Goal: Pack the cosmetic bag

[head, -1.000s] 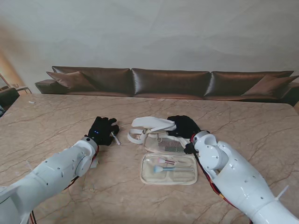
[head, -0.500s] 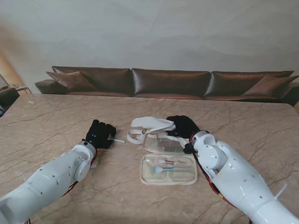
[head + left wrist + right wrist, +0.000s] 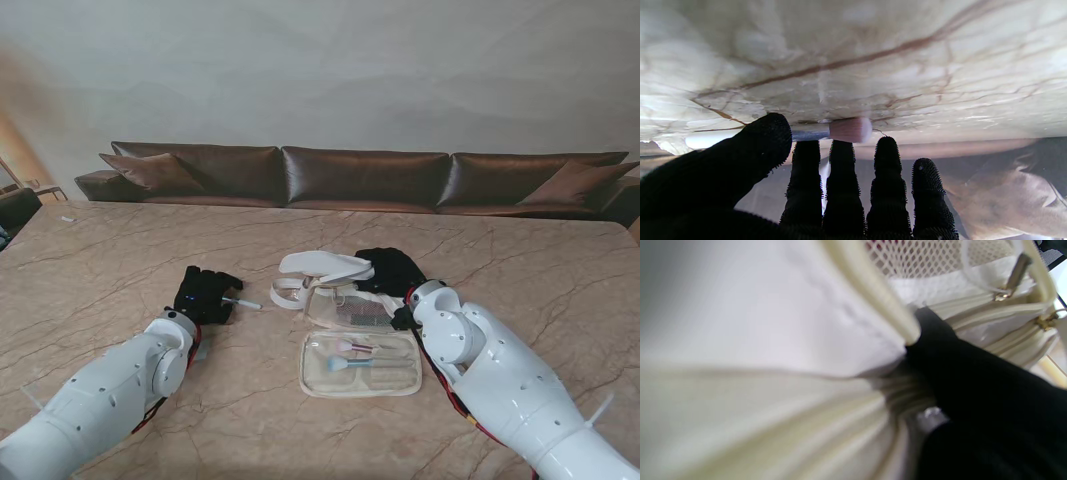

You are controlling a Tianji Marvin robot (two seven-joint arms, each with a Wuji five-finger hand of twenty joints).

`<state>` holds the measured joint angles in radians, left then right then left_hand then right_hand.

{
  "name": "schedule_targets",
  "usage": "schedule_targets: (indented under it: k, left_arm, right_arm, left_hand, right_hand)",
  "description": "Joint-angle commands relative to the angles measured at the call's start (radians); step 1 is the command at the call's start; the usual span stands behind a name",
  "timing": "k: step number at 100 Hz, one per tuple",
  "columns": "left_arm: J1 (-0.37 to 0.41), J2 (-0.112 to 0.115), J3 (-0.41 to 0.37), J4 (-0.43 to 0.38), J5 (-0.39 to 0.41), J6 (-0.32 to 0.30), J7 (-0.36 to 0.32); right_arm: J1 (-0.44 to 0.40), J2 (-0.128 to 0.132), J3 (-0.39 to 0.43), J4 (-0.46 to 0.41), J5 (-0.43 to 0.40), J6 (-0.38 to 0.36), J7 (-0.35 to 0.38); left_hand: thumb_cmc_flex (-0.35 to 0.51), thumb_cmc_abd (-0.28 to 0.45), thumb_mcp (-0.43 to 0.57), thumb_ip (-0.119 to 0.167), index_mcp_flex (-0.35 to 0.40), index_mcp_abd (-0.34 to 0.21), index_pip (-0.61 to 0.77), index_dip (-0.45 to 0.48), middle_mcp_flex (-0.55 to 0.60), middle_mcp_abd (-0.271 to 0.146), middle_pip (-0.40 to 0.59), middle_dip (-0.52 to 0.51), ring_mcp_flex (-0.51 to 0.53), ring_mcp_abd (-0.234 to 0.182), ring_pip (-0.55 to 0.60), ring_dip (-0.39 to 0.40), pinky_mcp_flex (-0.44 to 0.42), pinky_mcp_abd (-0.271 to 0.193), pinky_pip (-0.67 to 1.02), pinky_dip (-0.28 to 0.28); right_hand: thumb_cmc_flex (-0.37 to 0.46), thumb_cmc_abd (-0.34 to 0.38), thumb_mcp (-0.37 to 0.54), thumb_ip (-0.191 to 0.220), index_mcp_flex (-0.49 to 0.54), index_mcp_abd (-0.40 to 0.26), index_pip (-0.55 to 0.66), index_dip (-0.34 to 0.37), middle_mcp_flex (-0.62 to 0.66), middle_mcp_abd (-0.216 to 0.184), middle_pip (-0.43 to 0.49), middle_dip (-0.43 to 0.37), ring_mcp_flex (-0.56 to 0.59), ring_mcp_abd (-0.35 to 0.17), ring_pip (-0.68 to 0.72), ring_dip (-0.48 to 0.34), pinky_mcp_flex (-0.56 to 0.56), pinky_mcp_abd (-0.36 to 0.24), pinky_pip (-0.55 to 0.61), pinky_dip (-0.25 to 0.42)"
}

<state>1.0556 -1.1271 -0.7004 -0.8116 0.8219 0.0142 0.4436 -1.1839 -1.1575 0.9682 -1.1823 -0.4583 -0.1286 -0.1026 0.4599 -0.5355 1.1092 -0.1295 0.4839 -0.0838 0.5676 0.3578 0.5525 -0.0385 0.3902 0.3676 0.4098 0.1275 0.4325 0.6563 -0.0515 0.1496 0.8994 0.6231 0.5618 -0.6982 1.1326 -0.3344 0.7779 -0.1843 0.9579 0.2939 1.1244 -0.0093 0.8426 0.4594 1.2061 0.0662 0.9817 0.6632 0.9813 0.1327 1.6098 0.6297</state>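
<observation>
Pinching makeup brush (image 3: 840,130) in left hand (image 3: 203,293) fingers (image 3: 766,140); right hand (image 3: 392,270) gripping cosmetics bag (image 3: 345,305) edge

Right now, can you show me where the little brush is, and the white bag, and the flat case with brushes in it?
makeup brush (image 3: 850,129): left wrist view, on its pink bristles.
cosmetics bag (image 3: 322,264): stand view, on its raised white flap.
brush case (image 3: 400,380): stand view, on its cream edge nearest me.
</observation>
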Motion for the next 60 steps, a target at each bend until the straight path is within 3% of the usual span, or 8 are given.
schedule_targets:
  k: [1, 9, 27, 44, 60]
  left_arm:
    - [0.018, -0.007, 0.017, 0.033, 0.000, -0.006, -0.001]
    - [0.011, -0.015, 0.033, 0.056, -0.013, -0.016, 0.019]
    - [-0.015, -0.030, 0.080, 0.112, -0.031, -0.008, 0.064]
    - [-0.019, -0.032, 0.085, 0.134, -0.034, 0.003, 0.088]
    - [-0.007, -0.024, 0.061, 0.123, -0.023, 0.016, 0.086]
  right_arm:
    - [-0.003, -0.011, -0.005, -0.010, 0.004, -0.007, -0.001]
    - [-0.003, -0.012, -0.006, -0.009, 0.005, -0.006, -0.003]
    - [-0.003, -0.013, -0.007, -0.010, 0.006, -0.007, -0.004]
    - [-0.005, -0.012, -0.003, -0.015, 0.009, -0.006, -0.001]
    - [-0.004, -0.011, -0.003, -0.017, 0.010, -0.005, 0.004]
  left_hand:
    - [0.030, -0.125, -0.054, -0.114, 0.151, -0.112, 0.236, 0.080, 0.025, -0.007, -0.001, 0.005, 0.020, 0.007, -0.001, 0.000, -0.005, 0.017, -0.006, 0.003]
    - [0.071, -0.161, -0.091, -0.152, 0.153, -0.154, 0.360, 0.073, 0.038, -0.010, 0.008, 0.011, 0.030, 0.004, 0.006, 0.003, 0.000, 0.017, 0.002, 0.005]
    - [0.133, -0.185, -0.120, -0.157, 0.145, -0.220, 0.535, 0.112, 0.085, -0.027, 0.041, 0.028, 0.080, -0.001, 0.036, 0.013, 0.039, 0.025, 0.044, 0.015]
    - [0.111, -0.185, -0.083, -0.161, 0.084, -0.177, 0.505, 0.131, 0.093, -0.037, 0.059, 0.041, 0.097, -0.005, 0.048, 0.020, 0.049, 0.027, 0.063, 0.010]
    - [0.082, -0.170, -0.041, -0.143, 0.042, -0.136, 0.469, 0.154, 0.091, -0.044, 0.069, 0.048, 0.098, -0.007, 0.051, 0.022, 0.052, 0.025, 0.069, 0.005]
  right_hand:
    - [0.085, 0.077, 0.080, 0.023, 0.052, -0.123, 0.091, -0.009, 0.033, -0.011, 0.029, 0.001, 0.111, -0.065, 0.134, 0.037, 0.055, -0.024, 0.111, 0.013]
    - [0.084, 0.078, 0.080, 0.023, 0.050, -0.124, 0.089, -0.009, 0.032, -0.011, 0.029, 0.001, 0.111, -0.064, 0.134, 0.037, 0.055, -0.024, 0.111, 0.013]
    - [0.085, 0.077, 0.080, 0.023, 0.053, -0.123, 0.091, -0.009, 0.032, -0.012, 0.029, 0.001, 0.111, -0.063, 0.134, 0.037, 0.054, -0.023, 0.111, 0.013]
    - [0.084, 0.078, 0.080, 0.022, 0.053, -0.123, 0.091, -0.009, 0.032, -0.011, 0.029, 0.000, 0.111, -0.064, 0.134, 0.036, 0.054, -0.023, 0.111, 0.013]
    - [0.084, 0.078, 0.080, 0.022, 0.052, -0.123, 0.091, -0.009, 0.032, -0.010, 0.029, 0.000, 0.111, -0.063, 0.134, 0.036, 0.054, -0.023, 0.111, 0.013]
